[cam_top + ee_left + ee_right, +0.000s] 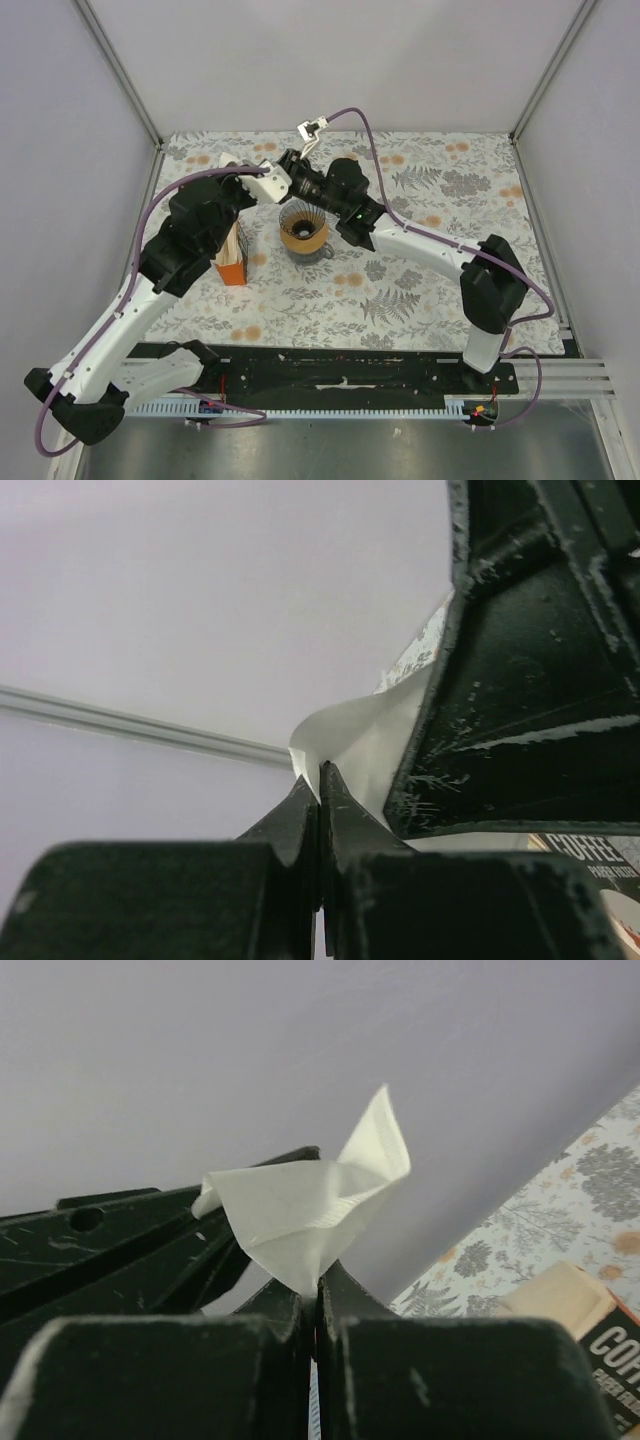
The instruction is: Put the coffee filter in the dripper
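Overhead, a wide surface (430,290) covered in a grey-and-orange floral print fills the middle of the scene, boxed in by plain pale wall panels (300,60). Two black-and-white robot arms reach in from the near edge. The left arm (150,290) curves up from the lower left and the right arm (440,255) from the lower right, and their tips meet over the far middle of the surface.

Beside the left arm stands an upright orange-and-tan printed paper packet (234,268). Just right of it is the small round orange-tan dripper (303,233) with a dark ribbed inner cone. It seems to sit on a clear glass handled cup (324,250).

The thin white paper coffee filter (310,1210) is not in the dripper. It is held in the air just beyond it, pinched by both arms. In the right wrist view, the right tool (318,1285) has its two black fingers pressed together on the filter's lower point, and the creased paper fans upward. In the left wrist view, the left tool (320,775) is likewise clamped tight on an edge of the same paper, with the other tool's black finger close on the right.
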Motion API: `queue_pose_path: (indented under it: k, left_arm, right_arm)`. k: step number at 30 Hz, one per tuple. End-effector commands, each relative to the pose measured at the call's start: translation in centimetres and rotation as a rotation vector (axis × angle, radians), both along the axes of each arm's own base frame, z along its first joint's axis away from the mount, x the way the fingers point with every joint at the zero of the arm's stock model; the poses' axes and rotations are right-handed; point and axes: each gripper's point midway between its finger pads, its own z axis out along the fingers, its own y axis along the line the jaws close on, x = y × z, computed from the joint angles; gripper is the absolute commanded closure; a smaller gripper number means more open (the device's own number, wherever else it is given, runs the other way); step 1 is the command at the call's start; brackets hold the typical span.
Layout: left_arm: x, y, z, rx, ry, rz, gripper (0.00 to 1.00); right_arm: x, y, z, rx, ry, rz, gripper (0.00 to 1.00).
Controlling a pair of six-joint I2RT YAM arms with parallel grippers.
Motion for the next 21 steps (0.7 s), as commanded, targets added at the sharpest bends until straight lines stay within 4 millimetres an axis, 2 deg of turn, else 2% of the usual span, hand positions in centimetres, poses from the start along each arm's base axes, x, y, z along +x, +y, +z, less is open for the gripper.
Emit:
queue_pose_path:
  k: [1,3,5,11,12,14,15,21]
  left_arm:
    - [-0.1,2.3,4.5,-0.085,-0.103,0.127,0.98]
    - [-0.2,2.3,6.1,-0.124,-0.136,0.125,0.98]
    - [-0.4,2.0,6.9,-0.146,-0.139,0.099,0.98]
    - [-0.8,1.0,5.9,-0.16,-0.087,0.038,0.98]
    - [-0.9,0.9,5.8,-0.172,-0.082,0.035,0.98]
    - [-1.0,0.6,5.8,-0.206,-0.067,0.021,0.98]
    - [-1.1,0.4,5.9,-0.236,-0.061,0.012,0.98]
    - [-1.3,-0.1,6.2,-0.409,-0.017,0.028,0.98]
  right_arm:
    - [1.5,-3.2,1.7,-0.008,-0.079,-0.136,1.0]
    - [2.6,-4.2,0.3,-0.034,-0.068,-0.189,1.0]
    - [3.0,-4.9,0.1,-0.039,-0.074,-0.218,1.0]
    - [2.3,-4.8,2.1,-0.031,-0.163,-0.205,1.0]
    - [2.3,-4.8,2.2,-0.031,-0.163,-0.208,0.93]
    - [2.4,-5.1,2.4,-0.018,-0.164,-0.223,0.69]
    - [2.5,-5.2,2.5,-0.009,-0.162,-0.228,0.62]
    - [2.4,-5.0,4.4,0.107,-0.143,-0.214,0.55]
